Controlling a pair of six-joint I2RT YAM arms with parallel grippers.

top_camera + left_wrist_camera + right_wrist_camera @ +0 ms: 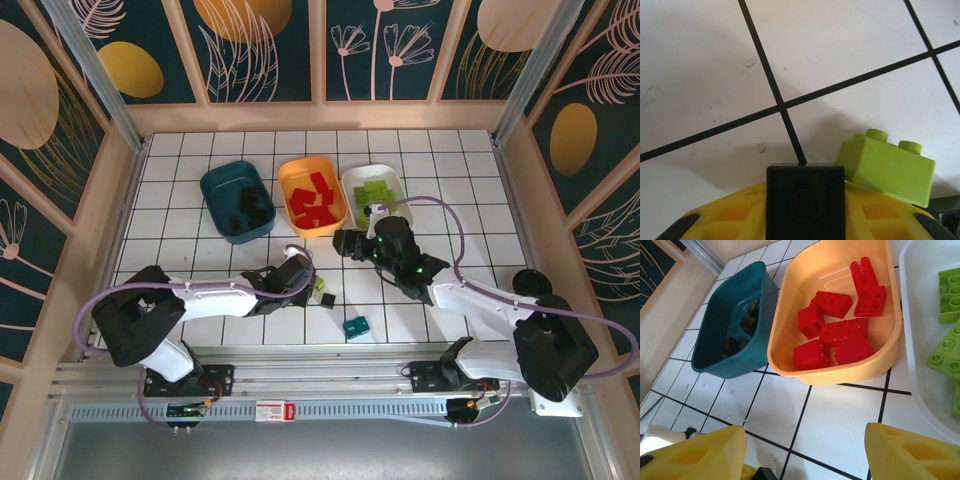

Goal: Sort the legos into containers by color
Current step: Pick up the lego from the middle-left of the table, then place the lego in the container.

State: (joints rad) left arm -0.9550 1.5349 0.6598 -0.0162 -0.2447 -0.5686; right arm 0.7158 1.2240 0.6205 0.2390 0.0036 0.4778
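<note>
Two left fingers (735, 205) squeeze a black brick (805, 200) on the bench (840, 45), and a green brick (887, 167) sits just beside them on the right. The right fingers (705, 455) stand wide apart above the bench. Ahead of them is the orange tub (840, 372) holding red bricks (840, 332), with the teal tub (720, 355) to its left and the white tub (912, 340), holding green bricks (945, 355), to its right

No lettering, number or brand can be read anywhere. A small red-and-white sticker (272, 410) sits on the aluminium rail (400, 408) at the table's near edge (its print is too small to read).
</note>
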